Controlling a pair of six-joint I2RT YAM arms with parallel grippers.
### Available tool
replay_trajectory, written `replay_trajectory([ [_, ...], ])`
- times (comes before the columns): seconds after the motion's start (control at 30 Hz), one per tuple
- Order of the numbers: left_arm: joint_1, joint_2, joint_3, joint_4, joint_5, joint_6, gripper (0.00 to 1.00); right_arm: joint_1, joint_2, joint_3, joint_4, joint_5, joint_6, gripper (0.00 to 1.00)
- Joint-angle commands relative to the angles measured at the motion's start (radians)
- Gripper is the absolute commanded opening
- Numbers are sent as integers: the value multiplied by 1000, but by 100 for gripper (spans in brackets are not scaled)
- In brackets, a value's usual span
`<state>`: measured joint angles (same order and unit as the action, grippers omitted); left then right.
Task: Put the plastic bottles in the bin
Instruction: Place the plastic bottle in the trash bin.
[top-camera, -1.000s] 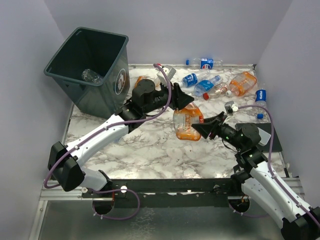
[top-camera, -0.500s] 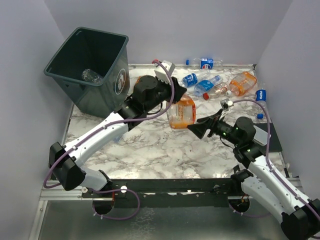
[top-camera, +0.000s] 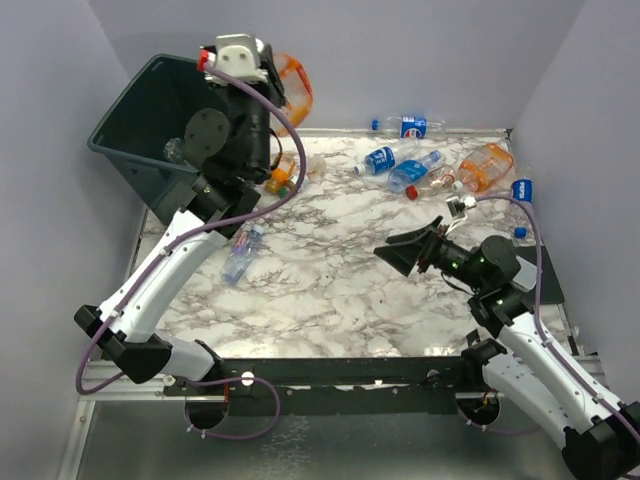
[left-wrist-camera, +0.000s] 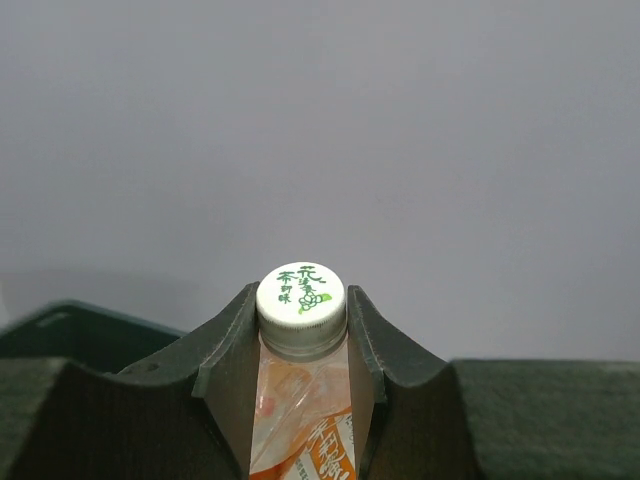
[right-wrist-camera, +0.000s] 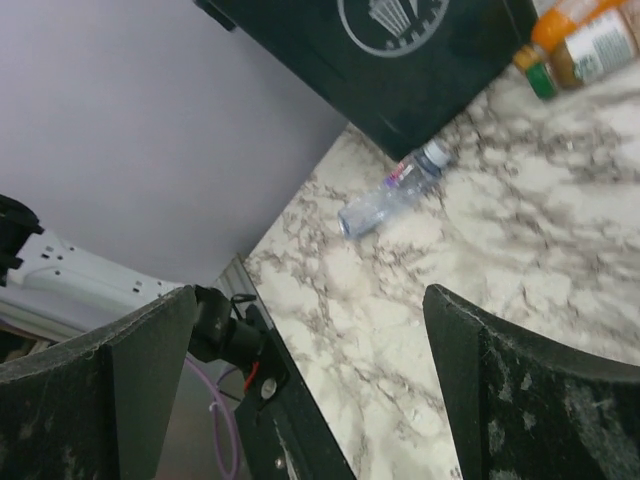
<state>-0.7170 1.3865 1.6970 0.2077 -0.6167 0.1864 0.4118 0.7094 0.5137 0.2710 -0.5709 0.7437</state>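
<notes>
The left end effector (left-wrist-camera: 300, 300) is clamped tight on the neck of an orange-tinted clear plastic bottle with a white cap (left-wrist-camera: 300, 410). It holds this bottle up high, beside the top corner of the big dark green plastic bin (top-camera: 150, 105), and the bottle is not yet inside. The right end effector (right-wrist-camera: 308, 300) has its fingers wide apart and holds nothing.

One clear bottle (top-camera: 172, 150) lies in the bin. Many more lie on the white marble surface (top-camera: 330, 290). A small clear bottle (top-camera: 242, 252) is near the bin, and a bunch of bottles (top-camera: 412, 172) is at the far side. Most of the job looks left to do.
</notes>
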Motion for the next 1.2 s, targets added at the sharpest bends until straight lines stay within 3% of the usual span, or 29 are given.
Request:
replay_trajectory([
  [0.0,130,20,19,240,-110,137,0,5,2,-170,112,16,90,99],
  [0.23,319,88,-83,593,-106,264,0,4,-17,-323,161,25,136,98],
  [0.4,386,117,-209,743,4,253,0,5,-53,-329,80,70,115,98],
  [0.6,411,219,-195,630,-151,197,0,5,-109,-337,2,152,111,98],
  [0.7,434,256,-126,401,-174,59,0,5,-101,-323,-37,139,90,98],
  [0.73,440,266,-100,337,-167,29,5,5,-93,-317,-47,134,84,98],
  [0.77,442,272,-84,297,-164,14,17,5,-83,-313,-57,132,79,98],
  [0.83,442,274,-70,259,-164,-4,62,5,-62,-297,-76,127,66,99],
  [0.9,442,268,-49,240,-170,-10,92,5,-46,-283,-83,127,54,99],
  [0.93,442,265,-30,223,-166,-13,99,5,-38,-276,-83,127,49,99],
  [1.17,422,196,61,153,-106,-62,99,5,10,-229,-75,155,24,100],
])
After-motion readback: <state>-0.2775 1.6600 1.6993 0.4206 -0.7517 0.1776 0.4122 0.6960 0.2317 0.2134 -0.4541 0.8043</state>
